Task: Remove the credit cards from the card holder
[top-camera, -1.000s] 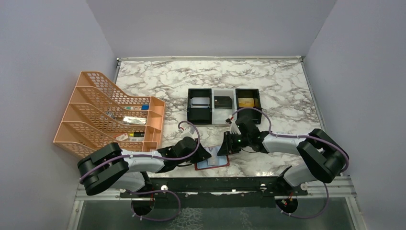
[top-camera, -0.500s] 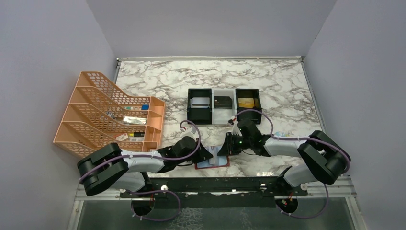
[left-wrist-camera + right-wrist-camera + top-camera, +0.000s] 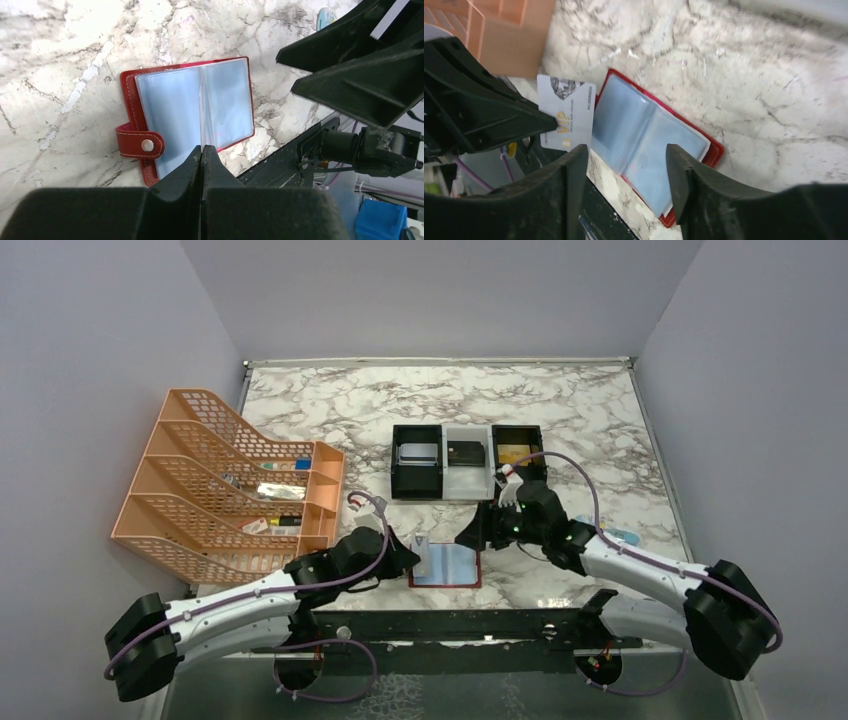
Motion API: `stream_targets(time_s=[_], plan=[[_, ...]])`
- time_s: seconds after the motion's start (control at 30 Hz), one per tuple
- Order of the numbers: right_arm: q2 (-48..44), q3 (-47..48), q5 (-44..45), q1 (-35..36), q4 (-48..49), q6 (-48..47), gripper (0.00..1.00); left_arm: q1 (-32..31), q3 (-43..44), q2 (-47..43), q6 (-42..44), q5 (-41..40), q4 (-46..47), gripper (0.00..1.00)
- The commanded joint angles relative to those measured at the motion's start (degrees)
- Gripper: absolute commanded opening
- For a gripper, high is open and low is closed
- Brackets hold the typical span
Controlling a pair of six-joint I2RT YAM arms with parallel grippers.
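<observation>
Near the table's front edge, the card holder (image 3: 446, 567) is now left lying open and flat. A silvery-white credit card (image 3: 566, 117) has been drawn clear of its left side and is pinched in the closed left gripper (image 3: 201, 150). The right gripper (image 3: 626, 152) has been opened and lifted away, empty. This card is judged freed, with only its set-down remaining.

The card holder (image 3: 175, 110) is red with white stitching, its two inner panels pale blue. The card (image 3: 565, 112) is silvery-white — gold lettering, a grey emblem. The table (image 3: 560, 410) is white marble veined grey-brown. At the holder's 12 o'clock the tray (image 3: 415, 490) runs black, white, black.
</observation>
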Motion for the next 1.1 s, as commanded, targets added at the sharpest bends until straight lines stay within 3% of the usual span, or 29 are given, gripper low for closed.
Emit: stream_targets(time_s=[0.0, 0.1, 0.2, 0.37, 0.53, 1.07], plan=[[-6.27, -1.17, 7.42, -0.32, 1.56, -0.01, 0.64, 0.89, 2.11, -4.77, 7.23, 1.79, -2.50, 0.00], [-9.61, -4.31, 4.92, -1.12, 8.04, 1.04, 0.68, 4.88, 1.33, -6.96, 9.80, 8.38, 1.61, 0.00], [-11.43, -6.11, -0.09, -1.47, 14.54, 3.18, 0.69, 12.38, -0.85, -7.26, 9.43, 20.98, 9.27, 0.00], [-7.58, -6.52, -14.32, -1.47, 26.76, 9.44, 0.69, 17.69, -3.85, -6.24, 5.06, 32.95, 23.38, 0.00], [1.17, -6.24, -22.93, -1.30, 40.87, 16.23, 0.65, 17.72, -3.48, -4.87, 3.51, 35.42, 26.89, 0.00], [9.09, -4.32, -28.00, -0.71, 51.80, 22.61, 0.27, 17.72, -5.00, -7.38, 0.60, 35.47, 28.96, 0.00]])
